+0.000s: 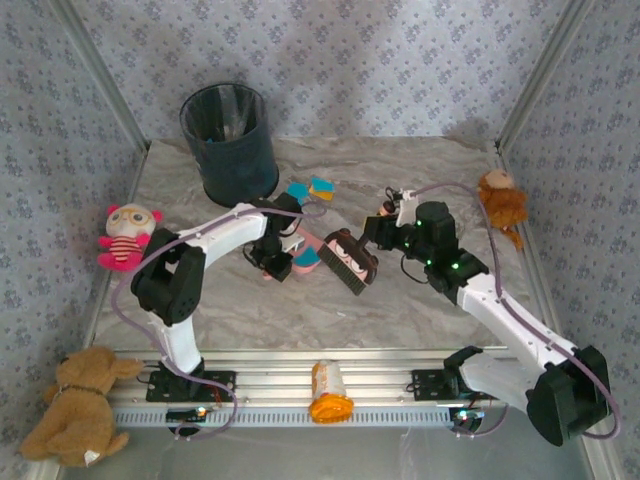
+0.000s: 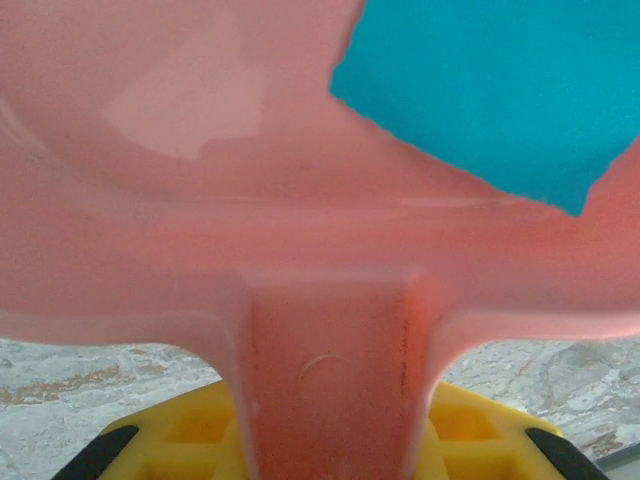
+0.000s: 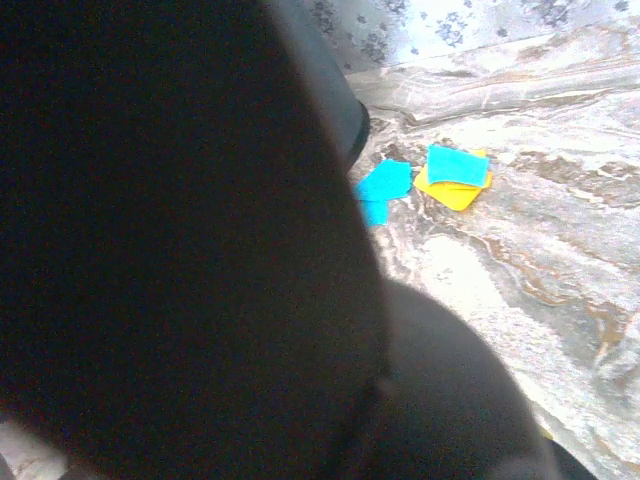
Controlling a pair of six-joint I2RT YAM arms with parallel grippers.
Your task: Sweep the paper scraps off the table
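Observation:
My left gripper is shut on the handle of a pink dustpan, which rests on the table at mid-centre. One turquoise paper scrap lies inside the pan. My right gripper is shut on a dark brush, whose bristles sit just right of the pan's mouth. More paper scraps lie behind the pan: a turquoise one and a turquoise piece on a yellow one. In the right wrist view they appear as turquoise and turquoise over yellow, beyond the dark brush that hides my fingers.
A dark bin stands at the back left. A pink-and-white doll sits at the left edge, a brown teddy at the near left, a brown plush at the right. An orange bottle lies on the front rail.

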